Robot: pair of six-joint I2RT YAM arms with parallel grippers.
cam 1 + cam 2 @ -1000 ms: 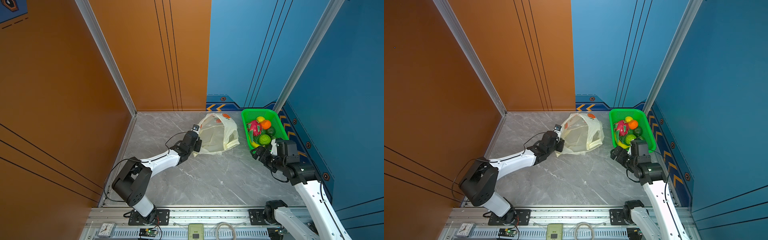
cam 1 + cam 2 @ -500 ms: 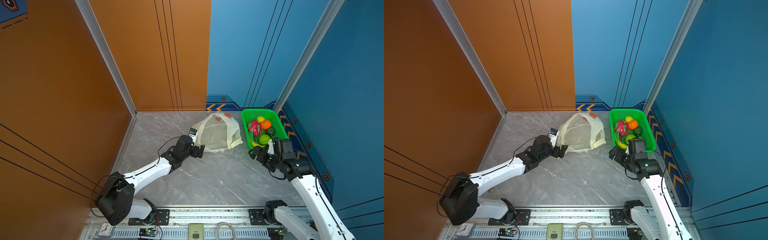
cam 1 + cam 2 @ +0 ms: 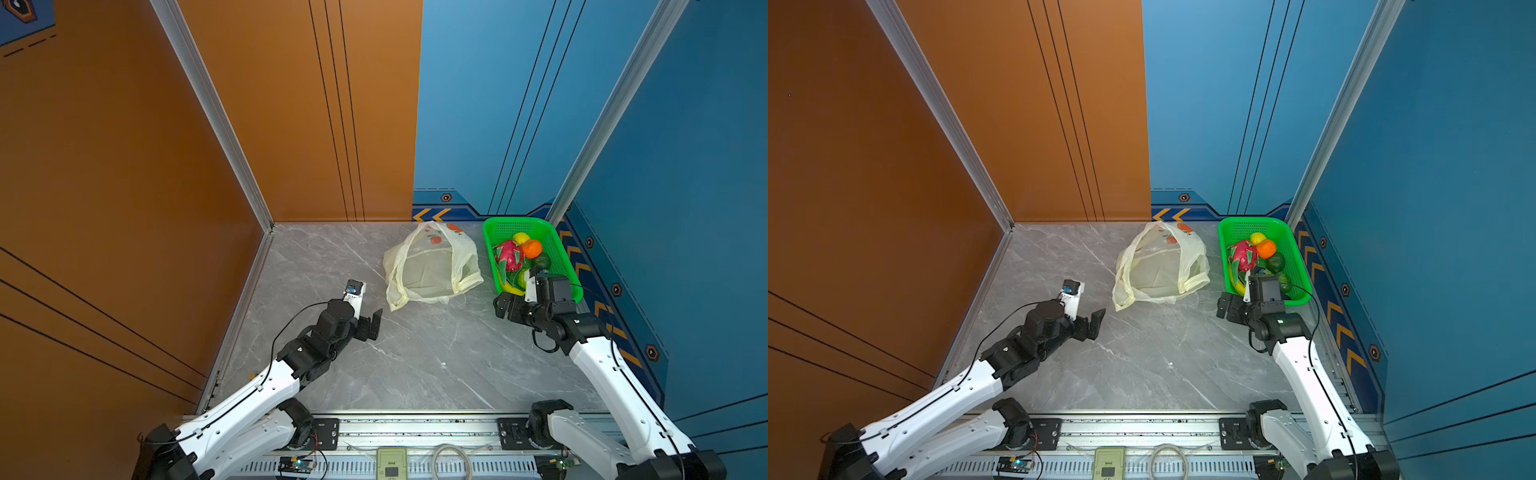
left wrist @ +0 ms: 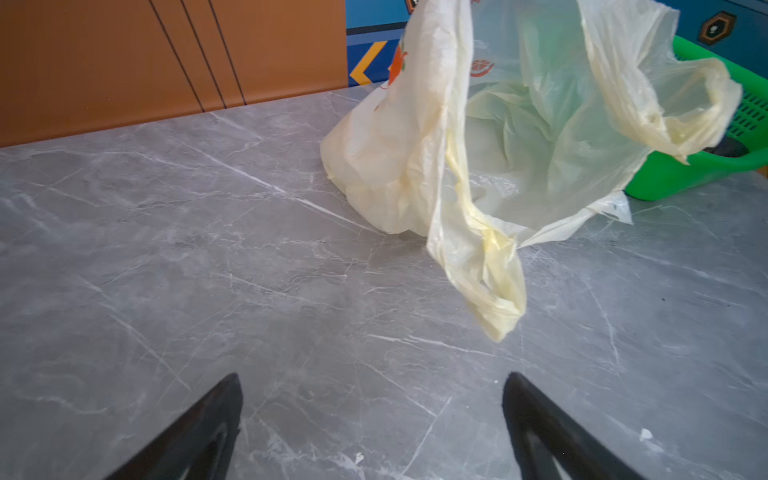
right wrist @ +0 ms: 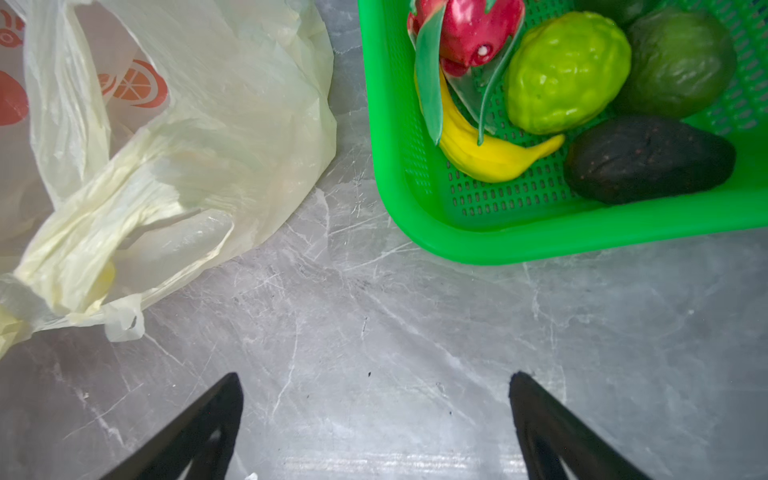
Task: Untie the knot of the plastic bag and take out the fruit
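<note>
The plastic bag (image 3: 432, 266) (image 3: 1163, 266) lies slack and see-through on the grey table, with nothing visible inside it. No knot shows. Its handle loops (image 4: 490, 299) (image 5: 83, 249) hang loose and apart. The fruit sits in the green basket (image 3: 515, 222) (image 5: 540, 245): banana (image 5: 490, 158), bumpy green ball (image 5: 565, 70), dark avocado (image 5: 648, 160), dragon fruit (image 3: 509, 254), orange (image 3: 532, 248), lemon (image 3: 520, 237). My left gripper (image 3: 370, 326) (image 4: 372, 378) stands open, near-left of the bag and apart from it. My right gripper (image 3: 505, 307) (image 5: 376, 378) is open over bare table at the basket's near corner.
The basket (image 3: 1250, 222) stands in the far right corner against the blue wall, just right of the bag. An orange wall bounds the left side and part of the back. A metal rail (image 3: 415, 424) runs along the near edge.
My left gripper opened, let go of the bag's handle and drew back to the near left. The bag settled back toward the basket. My right gripper sank slightly near the basket.
</note>
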